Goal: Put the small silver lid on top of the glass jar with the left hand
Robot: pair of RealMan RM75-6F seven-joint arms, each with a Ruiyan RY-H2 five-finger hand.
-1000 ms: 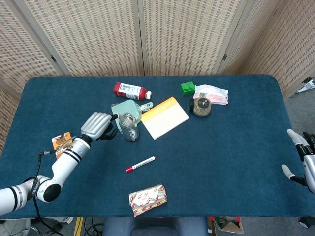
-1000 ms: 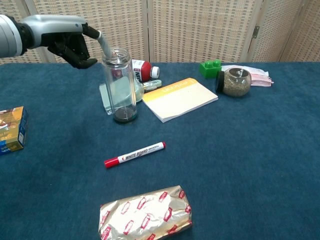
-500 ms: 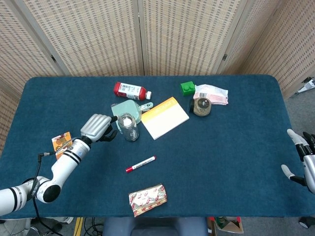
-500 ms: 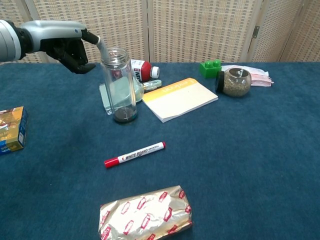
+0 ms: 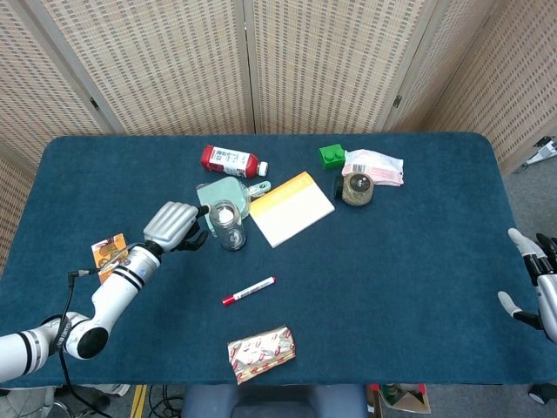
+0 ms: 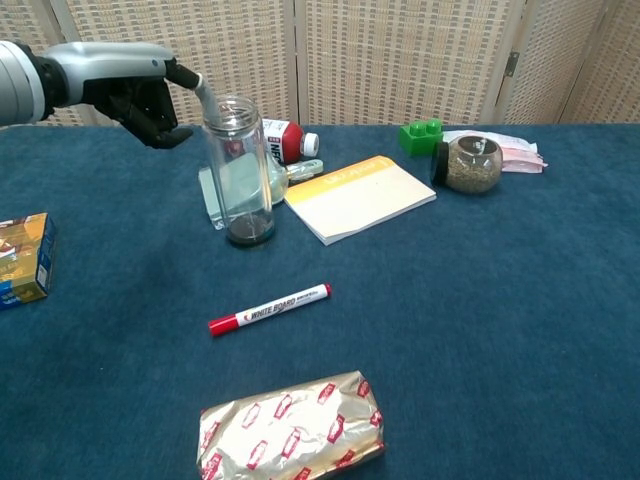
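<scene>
My left hand [image 6: 140,90] is still at the top of the jar [image 6: 238,170]; lid [image 5: 223,212] seated, fingers loose, holding nothing.

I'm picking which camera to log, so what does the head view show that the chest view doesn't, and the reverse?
Only the head view shows the right hand, open at the table's right edge, and the left forearm.

Only the chest view shows the glass jar side-on, standing upright, and the marker's "WHITE BOARD" print.

Both show the left hand beside the jar's top, the red bottle, yellow notepad, green block and foil packet.
</scene>
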